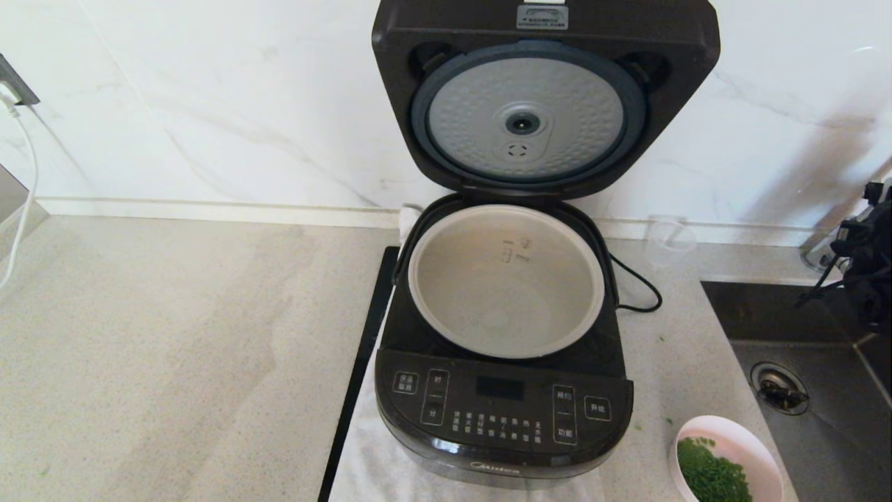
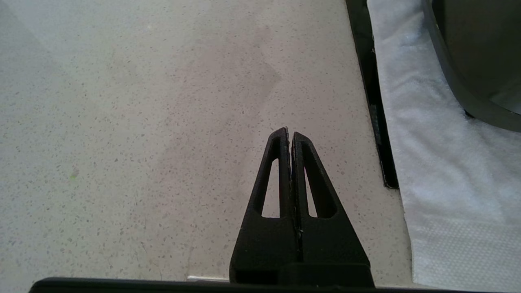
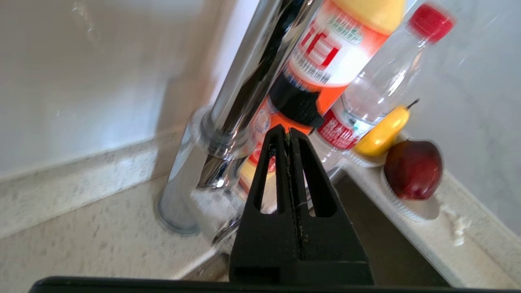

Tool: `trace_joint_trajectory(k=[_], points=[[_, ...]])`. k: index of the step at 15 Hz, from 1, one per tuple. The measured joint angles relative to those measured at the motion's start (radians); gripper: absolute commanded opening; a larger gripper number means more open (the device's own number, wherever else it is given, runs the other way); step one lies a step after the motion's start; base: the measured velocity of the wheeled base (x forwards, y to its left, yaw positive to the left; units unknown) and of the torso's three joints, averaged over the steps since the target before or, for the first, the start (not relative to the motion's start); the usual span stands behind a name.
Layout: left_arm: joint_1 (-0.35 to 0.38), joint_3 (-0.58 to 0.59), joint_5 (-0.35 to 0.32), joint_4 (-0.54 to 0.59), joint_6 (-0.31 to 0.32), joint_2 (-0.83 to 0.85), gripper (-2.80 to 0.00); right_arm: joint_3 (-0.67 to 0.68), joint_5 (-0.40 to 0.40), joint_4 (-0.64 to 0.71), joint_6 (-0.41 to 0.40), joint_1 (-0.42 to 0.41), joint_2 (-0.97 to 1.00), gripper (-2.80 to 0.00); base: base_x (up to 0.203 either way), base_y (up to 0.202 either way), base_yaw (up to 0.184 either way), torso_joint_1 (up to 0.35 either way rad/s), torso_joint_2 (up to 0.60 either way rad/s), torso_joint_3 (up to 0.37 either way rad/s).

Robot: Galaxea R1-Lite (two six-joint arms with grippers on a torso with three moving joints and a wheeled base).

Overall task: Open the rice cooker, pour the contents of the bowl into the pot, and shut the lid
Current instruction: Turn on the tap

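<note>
The black rice cooker (image 1: 503,411) stands on the counter with its lid (image 1: 543,97) swung fully up, showing the dimpled silver disc. The grey-beige pot (image 1: 506,279) inside looks bare. The pink bowl (image 1: 746,439) sits at the front right, holding chopped green herb bits (image 1: 712,474). My right arm (image 1: 867,258) hangs at the far right over the sink; its gripper (image 3: 290,132) is shut on nothing and faces the faucet. My left gripper (image 2: 290,133) is shut and empty above bare counter left of the cooker (image 2: 480,53); it is out of the head view.
A white towel (image 2: 439,142) lies under the cooker, with a black strip (image 1: 362,362) along its left side. A clear cup (image 1: 667,240) and a power cord (image 1: 637,286) are behind on the right. The sink (image 1: 822,390), faucet (image 3: 228,122), orange bottle (image 3: 321,61), water bottle (image 3: 386,77) and red apple (image 3: 413,169) fill the right.
</note>
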Motion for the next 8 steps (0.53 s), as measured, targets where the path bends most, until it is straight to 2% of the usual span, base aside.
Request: trace_joint_trajectory(k=[8], points=[[0.0,0.0,0.0,0.0,0.0,0.0,-2.8,0.015,-0.031,-0.008,0.0,-0.002,0.014,-2.8,0.0,0.0,0.0,0.0,0.0,0.0]])
